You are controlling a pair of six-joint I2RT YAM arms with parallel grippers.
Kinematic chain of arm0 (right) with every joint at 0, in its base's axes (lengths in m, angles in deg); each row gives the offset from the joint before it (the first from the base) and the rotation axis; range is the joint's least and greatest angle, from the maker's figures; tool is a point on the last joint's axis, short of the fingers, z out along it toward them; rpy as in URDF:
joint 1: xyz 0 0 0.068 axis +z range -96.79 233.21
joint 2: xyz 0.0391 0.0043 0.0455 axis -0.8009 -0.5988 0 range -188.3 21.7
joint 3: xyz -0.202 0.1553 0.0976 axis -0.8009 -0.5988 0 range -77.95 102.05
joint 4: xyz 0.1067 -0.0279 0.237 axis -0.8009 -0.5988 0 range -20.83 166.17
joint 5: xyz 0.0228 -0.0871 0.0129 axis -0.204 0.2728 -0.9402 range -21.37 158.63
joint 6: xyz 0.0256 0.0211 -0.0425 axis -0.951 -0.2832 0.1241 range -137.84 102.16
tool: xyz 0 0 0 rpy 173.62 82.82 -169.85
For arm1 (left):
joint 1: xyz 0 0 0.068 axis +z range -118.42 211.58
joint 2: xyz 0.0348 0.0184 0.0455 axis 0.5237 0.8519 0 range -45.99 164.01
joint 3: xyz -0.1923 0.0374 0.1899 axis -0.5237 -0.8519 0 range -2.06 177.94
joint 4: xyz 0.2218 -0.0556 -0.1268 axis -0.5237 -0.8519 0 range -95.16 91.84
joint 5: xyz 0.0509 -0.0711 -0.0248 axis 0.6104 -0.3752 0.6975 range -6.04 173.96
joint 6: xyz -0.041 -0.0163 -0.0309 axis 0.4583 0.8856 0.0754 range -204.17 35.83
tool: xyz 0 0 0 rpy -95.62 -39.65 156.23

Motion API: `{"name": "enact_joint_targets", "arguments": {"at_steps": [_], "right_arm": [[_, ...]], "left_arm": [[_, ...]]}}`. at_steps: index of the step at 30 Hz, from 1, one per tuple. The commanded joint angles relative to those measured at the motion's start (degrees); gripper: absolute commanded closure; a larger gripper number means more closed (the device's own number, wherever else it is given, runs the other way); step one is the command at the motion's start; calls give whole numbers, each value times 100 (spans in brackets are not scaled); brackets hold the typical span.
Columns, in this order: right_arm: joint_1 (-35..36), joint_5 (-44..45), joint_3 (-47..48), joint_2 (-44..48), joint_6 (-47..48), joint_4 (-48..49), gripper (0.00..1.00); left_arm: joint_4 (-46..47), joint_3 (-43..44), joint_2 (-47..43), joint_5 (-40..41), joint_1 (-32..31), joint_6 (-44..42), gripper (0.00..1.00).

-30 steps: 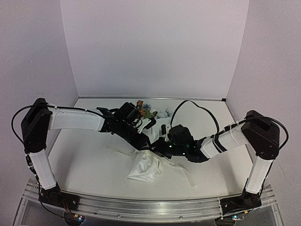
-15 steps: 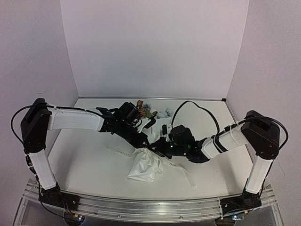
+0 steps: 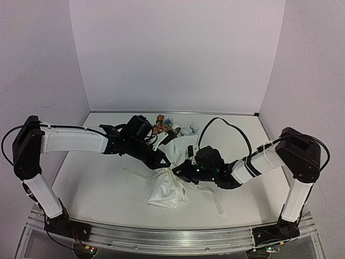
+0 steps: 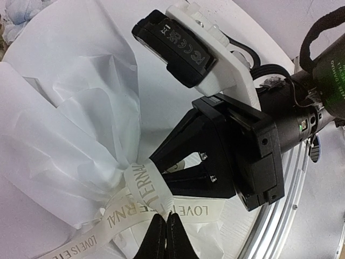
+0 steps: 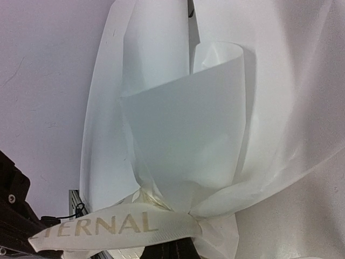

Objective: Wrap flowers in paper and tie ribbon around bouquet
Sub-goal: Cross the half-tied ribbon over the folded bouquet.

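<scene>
Setting: robotics laboratory test cell. Evidence: two robot arms, left (image 3: 70,141) and right (image 3: 259,161), are bolted to an aluminium rail (image 3: 178,237) along the bottom edge. A bare white surface (image 3: 91,178) is enclosed by plain panels at the back (image 3: 178,54) and both sides. Exposed black cabling (image 3: 223,121) loops at centre.

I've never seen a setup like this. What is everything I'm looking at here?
table: one, white, under everything.
paper: one sheet, white, bundled mid-table, flaring toward the near edge.
flowers: one bunch, orange and pale blue blooms, at the wrap's far end.
ribbon: one, whitish with gold-toned lettering, round the paper's pinched neck, tails on the table.
rail: one, silver, near edge.
left arm: white and black, jaws shut at the ribbon.
right arm: white and black, jaws shut on the ribbon.
</scene>
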Motion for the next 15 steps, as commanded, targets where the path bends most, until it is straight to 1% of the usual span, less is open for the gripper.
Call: {"name": "enact_joint_targets", "arguments": {"at_steps": [1, 5, 15], "right_arm": [[27, -164, 250, 169, 205, 104, 100], [36, -225, 312, 260, 268, 122, 100], [15, 53, 321, 297, 516, 61, 100]], "left_arm": [[213, 50, 113, -174, -27, 54, 98], [202, 123, 178, -175, -26, 45, 99], [89, 182, 212, -343, -26, -26, 100]]}}
